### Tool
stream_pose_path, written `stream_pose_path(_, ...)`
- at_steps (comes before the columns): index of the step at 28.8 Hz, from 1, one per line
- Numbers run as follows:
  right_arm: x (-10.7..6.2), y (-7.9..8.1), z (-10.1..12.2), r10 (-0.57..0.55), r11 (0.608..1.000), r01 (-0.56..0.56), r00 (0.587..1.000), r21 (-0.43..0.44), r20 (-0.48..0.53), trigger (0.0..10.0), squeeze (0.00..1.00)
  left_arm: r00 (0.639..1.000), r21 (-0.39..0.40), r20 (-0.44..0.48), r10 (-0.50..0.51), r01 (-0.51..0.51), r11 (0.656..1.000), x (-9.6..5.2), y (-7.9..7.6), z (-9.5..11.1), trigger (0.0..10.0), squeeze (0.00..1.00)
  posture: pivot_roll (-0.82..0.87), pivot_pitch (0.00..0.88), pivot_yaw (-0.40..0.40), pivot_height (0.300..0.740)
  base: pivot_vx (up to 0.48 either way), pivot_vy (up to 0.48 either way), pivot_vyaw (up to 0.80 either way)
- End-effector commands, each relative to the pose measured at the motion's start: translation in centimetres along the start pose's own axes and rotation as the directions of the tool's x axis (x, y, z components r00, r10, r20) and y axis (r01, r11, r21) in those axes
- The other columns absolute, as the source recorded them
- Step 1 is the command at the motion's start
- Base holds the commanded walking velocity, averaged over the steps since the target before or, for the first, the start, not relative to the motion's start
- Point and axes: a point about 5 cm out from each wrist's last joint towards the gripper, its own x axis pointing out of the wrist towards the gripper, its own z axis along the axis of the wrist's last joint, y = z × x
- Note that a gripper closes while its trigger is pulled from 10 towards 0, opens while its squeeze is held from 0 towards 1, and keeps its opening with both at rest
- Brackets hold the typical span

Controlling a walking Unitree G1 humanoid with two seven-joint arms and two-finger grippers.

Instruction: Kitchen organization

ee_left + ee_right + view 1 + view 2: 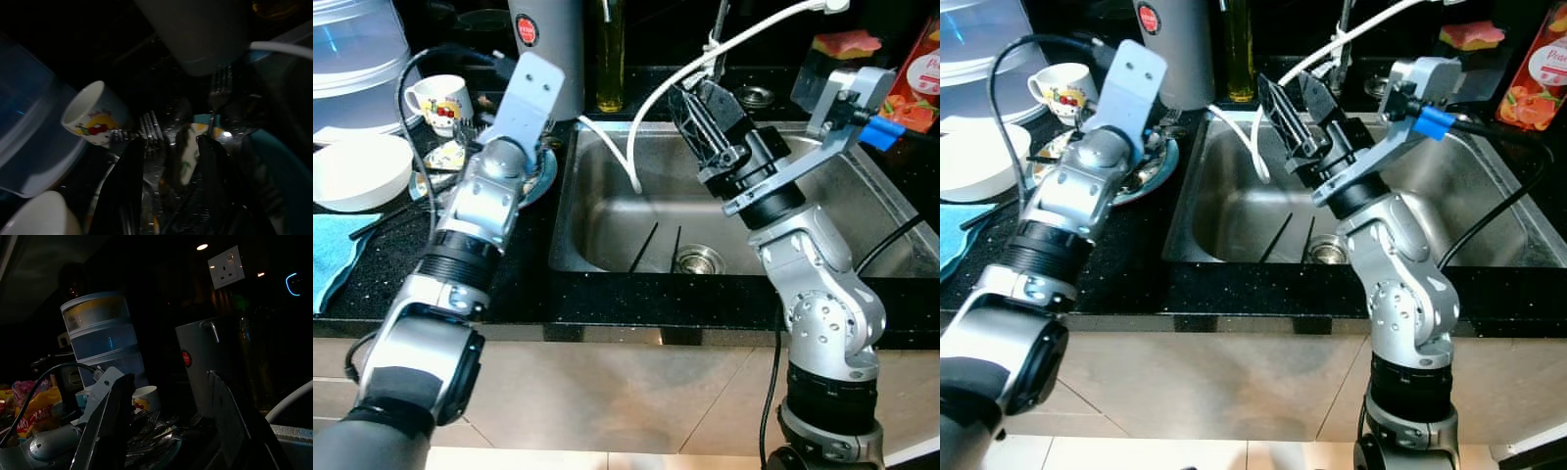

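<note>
1. Reaching across the black table (509, 284), the left gripper (168, 147) is hovering with fingers (128, 181) parted over the forks (152, 131) heaped on a teal plate (1157, 168) beside the sink (607, 235).
2. A cherry-printed cup (440, 101) is standing just behind that plate.
3. The right gripper (700, 122) is hanging above the sink, fingers spread and gripping nothing.
4. Two black chopsticks (656, 247) are lying near the drain (698, 260).
</note>
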Motion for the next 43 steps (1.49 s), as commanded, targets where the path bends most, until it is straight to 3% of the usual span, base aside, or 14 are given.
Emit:
stream_pose_path(1, -0.1, -0.1, -0.2, -0.001, 1.000, 0.001, 1.000, 0.004, -0.007, 10.0, 0.00, 1.000, 0.093, 0.008, 0.023, -0.023, 0.995, 0.1, 0.4, 0.1, 10.0, 0.00, 0.08, 0.065, 0.060, 0.740, 0.000, 0.000, 0.00)
stream_pose_path(3, -0.1, 0.0, -0.2, 0.003, 1.000, -0.003, 1.000, 0.006, -0.008, 10.0, 0.00, 0.999, 0.130, 0.017, 0.034, -0.036, 0.991, 0.1, 0.4, 0.1, 10.0, 0.00, 0.08, 0.065, 0.060, 0.740, 0.000, 0.000, 0.00)
stream_pose_path(6, 0.1, 0.4, -0.4, 0.031, 0.999, -0.031, 0.999, 0.015, -0.012, 10.0, 0.00, 0.990, 0.251, 0.036, 0.137, -0.142, 0.958, 0.0, 1.1, -0.4, 10.0, 0.00, 0.09, 0.065, 0.053, 0.740, 0.000, 0.000, 0.00)
stream_pose_path(14, 0.3, 0.5, -0.4, 0.041, 0.999, -0.040, 0.999, 0.022, -0.009, 10.0, 0.00, 0.976, 0.352, 0.074, 0.203, -0.216, 0.911, -0.2, 1.5, -0.8, 10.0, 0.00, 0.09, 0.065, 0.045, 0.740, 0.000, 0.000, 0.00)
stream_pose_path(18, 0.4, 0.5, -0.4, 0.042, 0.999, -0.041, 0.999, 0.026, -0.009, 10.0, 0.00, 0.973, 0.350, 0.066, 0.221, -0.230, 0.908, -0.2, 1.7, -1.2, 10.0, 0.00, 0.09, 0.068, 0.038, 0.740, 0.000, 0.000, 0.00)
stream_pose_path(24, 0.5, 0.6, -0.6, 0.050, 0.998, -0.050, 0.999, 0.035, -0.014, 10.0, 0.00, 0.963, 0.236, -0.012, 0.270, -0.259, 0.937, -0.3, 2.2, -2.2, 10.0, 0.00, 0.09, 0.069, 0.028, 0.740, 0.000, 0.000, 0.00)
stream_pose_path(30, 0.6, 0.6, -0.6, 0.056, 0.998, -0.055, 0.998, 0.041, -0.015, 10.0, 0.00, 0.986, 0.259, -0.046, 0.161, -0.144, 0.955, -0.2, 1.4, -2.7, 10.0, 0.00, 0.11, 0.067, 0.020, 0.740, 0.000, 0.000, 0.00)
stream_pose_path(31, 0.6, 0.6, -0.7, 0.059, 0.997, -0.059, 0.998, 0.045, -0.014, 10.0, 0.00, 0.995, 0.267, -0.077, 0.055, -0.033, 0.963, -0.2, 0.4, -3.0, 10.0, 0.00, 0.12, 0.068, 0.019, 0.740, 0.000, 0.000, 0.00)
stream_pose_path(36, 0.8, 0.7, -0.9, 0.058, 0.997, -0.058, 0.998, 0.054, -0.010, 10.0, 0.00, 0.991, 0.302, -0.120, -0.067, 0.101, 0.948, -0.4, -0.7, -3.5, 10.0, 0.00, 0.12, 0.070, 0.027, 0.740, 0.000, 0.000, 0.00)
stream_pose_path(43, 0.6, 0.8, -1.0, 0.046, 0.997, -0.046, 0.999, 0.057, -0.007, 10.0, 0.00, 0.985, 0.332, -0.153, -0.078, 0.125, 0.935, 0.0, -0.6, -4.4, 10.0, 0.00, 0.11, 0.069, 0.039, 0.740, 0.000, 0.000, 0.00)
